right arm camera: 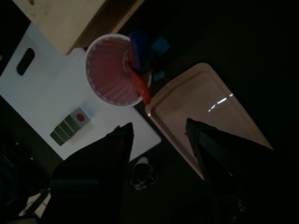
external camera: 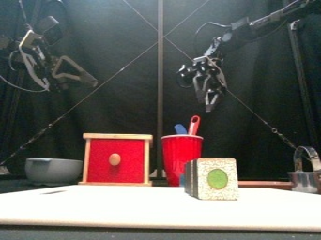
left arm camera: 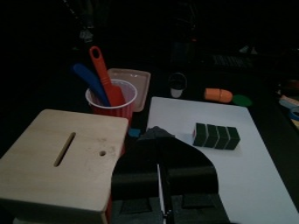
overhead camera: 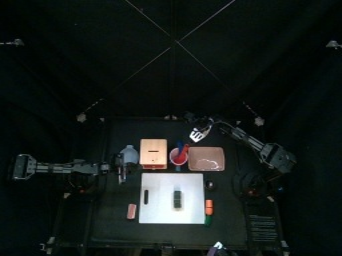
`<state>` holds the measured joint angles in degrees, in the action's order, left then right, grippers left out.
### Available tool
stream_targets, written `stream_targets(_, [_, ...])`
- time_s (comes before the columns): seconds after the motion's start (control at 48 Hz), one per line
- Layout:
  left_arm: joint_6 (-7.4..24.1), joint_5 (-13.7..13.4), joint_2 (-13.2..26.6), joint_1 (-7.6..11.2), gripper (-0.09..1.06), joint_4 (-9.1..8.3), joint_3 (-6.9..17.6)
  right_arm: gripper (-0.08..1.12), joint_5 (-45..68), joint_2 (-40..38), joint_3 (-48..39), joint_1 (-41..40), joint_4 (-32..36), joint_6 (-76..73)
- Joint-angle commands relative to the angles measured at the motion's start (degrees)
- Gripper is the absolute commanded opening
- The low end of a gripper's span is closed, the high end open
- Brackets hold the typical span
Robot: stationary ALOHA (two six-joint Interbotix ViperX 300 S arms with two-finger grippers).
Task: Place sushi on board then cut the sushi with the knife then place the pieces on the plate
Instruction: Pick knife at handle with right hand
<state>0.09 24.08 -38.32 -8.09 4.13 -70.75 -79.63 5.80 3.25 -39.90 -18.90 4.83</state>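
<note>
Black curtains on every side, a small black worktop [overhead camera: 107, 215] below, and the sushi roll [overhead camera: 178, 198] lies on the white board [overhead camera: 158, 212], near its middle, so the first step looks done. Now for the knife.

Right tool [external camera: 211, 92] hangs high over the red cup [external camera: 182, 161], jaws spread wide and empty. The blue knife [external camera: 181, 128] and red knife [external camera: 193, 124] poke up out of the cup side by side. That is the danger, I'd say: the two handles sit so close together that a wide bite could take both, or catch the cup's rim.

The cup looks light. A jaw that nudges it on the way down could tip it against the wooden box [external camera: 116, 159] on one side, or onto the pink plate [overhead camera: 205, 158] just beside it on the other. A knife gripped off-centre could also swing in the tool and reach the roll with its blade askew.

Left tool [left arm camera: 163, 179] waits over by the box, jaws pressed together with nothing between them, apart from the roll.

And the roll itself is made of blocks that come apart, with nothing steadying it. A sideways push from a blade may slide it across the board instead of parting it.
</note>
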Motion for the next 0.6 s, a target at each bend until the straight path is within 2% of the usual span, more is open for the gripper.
stream_targets(0.021, [0.09,0.18,0.09,-0.18,-0.03,0.62,0.7,0.85,-4.04,2.72,6.5,0.18,-0.97,2.11])
stream_targets(0.229, [0.09,0.18,0.09,-0.26,-0.03,0.62,0.62,0.85,-5.19,8.17,12.83,0.35,-3.96,2.99])
stream_targets(0.604, [0.18,0.18,0.09,-0.26,-0.03,0.62,-0.44,0.85,-5.36,10.02,10.28,1.05,-3.08,2.55])
